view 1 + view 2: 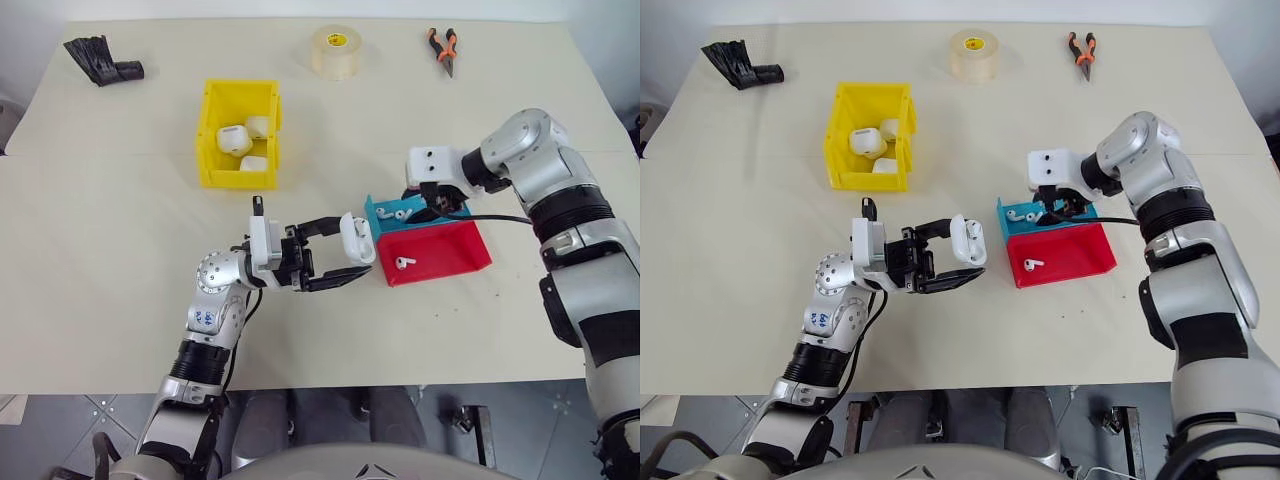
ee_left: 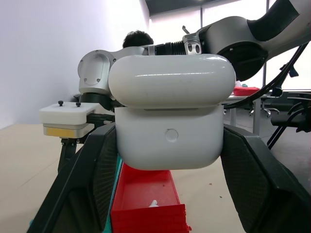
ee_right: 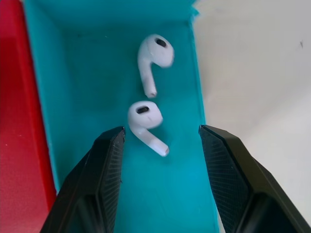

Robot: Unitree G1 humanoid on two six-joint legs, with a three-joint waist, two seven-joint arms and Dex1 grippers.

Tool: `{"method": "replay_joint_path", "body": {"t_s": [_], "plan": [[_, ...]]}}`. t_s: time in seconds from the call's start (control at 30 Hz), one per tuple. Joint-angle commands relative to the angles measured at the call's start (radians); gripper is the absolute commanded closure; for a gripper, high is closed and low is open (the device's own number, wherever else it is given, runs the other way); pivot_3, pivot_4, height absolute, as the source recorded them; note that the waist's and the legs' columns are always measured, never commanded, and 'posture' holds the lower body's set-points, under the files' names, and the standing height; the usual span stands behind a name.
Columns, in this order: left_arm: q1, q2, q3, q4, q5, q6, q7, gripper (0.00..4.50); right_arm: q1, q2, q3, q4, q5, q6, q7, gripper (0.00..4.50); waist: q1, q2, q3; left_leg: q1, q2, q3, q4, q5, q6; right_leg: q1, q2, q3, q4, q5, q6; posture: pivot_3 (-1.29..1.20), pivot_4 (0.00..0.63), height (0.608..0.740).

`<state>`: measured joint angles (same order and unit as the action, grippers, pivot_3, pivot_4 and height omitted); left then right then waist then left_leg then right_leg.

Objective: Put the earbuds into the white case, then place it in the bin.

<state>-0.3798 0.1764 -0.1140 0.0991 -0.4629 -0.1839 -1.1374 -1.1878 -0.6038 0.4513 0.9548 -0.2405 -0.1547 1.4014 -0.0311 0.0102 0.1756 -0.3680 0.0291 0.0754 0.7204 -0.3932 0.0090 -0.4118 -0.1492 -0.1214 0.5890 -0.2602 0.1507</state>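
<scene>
Left pincer: your left pincer is clamped on the white case, one black finger on each side of it, held above the counter just beside the red tray, on the side away from your right arm.
White case: you have it gripped upright; in the left wrist view its lid is tilted back toward the camera, so it is open.
Right pincer: your right pincer points down into the blue tray, fingers spread apart with nothing between them pinched; one earbud lies in the gap.
Earbuds: two earbuds lie loose on the blue tray's floor, close together but apart; the nearer one sits between your right fingertips, the other just past them. A third earbud lies in the red tray.
Trays: the blue tray touches the red tray along its far edge.
Bin: the yellow bin stands well apart from the red tray, farther back and toward your left arm's side, with three white cases inside.
Other items: beyond the bin, along the counter's far edge, you have a tape roll, pliers and a black object.
</scene>
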Motion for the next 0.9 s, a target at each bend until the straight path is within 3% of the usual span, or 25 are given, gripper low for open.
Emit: {"method": "replay_joint_path", "body": {"t_s": [0.03,0.37,0.5,0.9], "plan": [[-0.005,-0.002,0.008,-0.029,-0.012,-0.006,0.008,1.72,0.0,0.007,-0.003,0.018,-0.026,-0.065,-0.011,1.97,0.0,0.0,0.0,0.0,0.0,0.0,0.0,0.0,0.0,0.0,0.0,0.0,0.0,0.0,0.0,0.0,0.15,0.74],[-0.005,0.003,0.011,-0.039,-0.013,-0.002,0.021,1.72,-0.025,0.016,0.014,0.103,-0.084,-0.205,-0.017,1.97,0.0,0.0,0.0,0.001,0.0,0.0,0.0,0.0,0.0,0.001,0.0,0.0,0.0,0.0,0.0,0.0,0.15,0.74],[-0.005,0.003,0.013,-0.043,-0.013,0.0,0.023,1.72,-0.026,0.022,0.007,0.113,-0.081,-0.214,-0.009,3.13,0.0,0.0,0.0,0.001,0.0,0.0,0.0,0.0,0.0,0.001,0.0,0.0,0.0,0.0,0.0,0.0,0.15,0.74],[-0.006,0.003,0.012,-0.051,-0.015,0.01,0.024,1.72,-0.013,0.028,-0.012,0.109,-0.07,-0.237,0.0,3.13,0.0,0.0,0.0,0.001,0.0,0.0,0.0,0.0,0.0,0.001,0.0,0.0,0.0,0.0,0.0,0.0,0.15,0.74]]}}
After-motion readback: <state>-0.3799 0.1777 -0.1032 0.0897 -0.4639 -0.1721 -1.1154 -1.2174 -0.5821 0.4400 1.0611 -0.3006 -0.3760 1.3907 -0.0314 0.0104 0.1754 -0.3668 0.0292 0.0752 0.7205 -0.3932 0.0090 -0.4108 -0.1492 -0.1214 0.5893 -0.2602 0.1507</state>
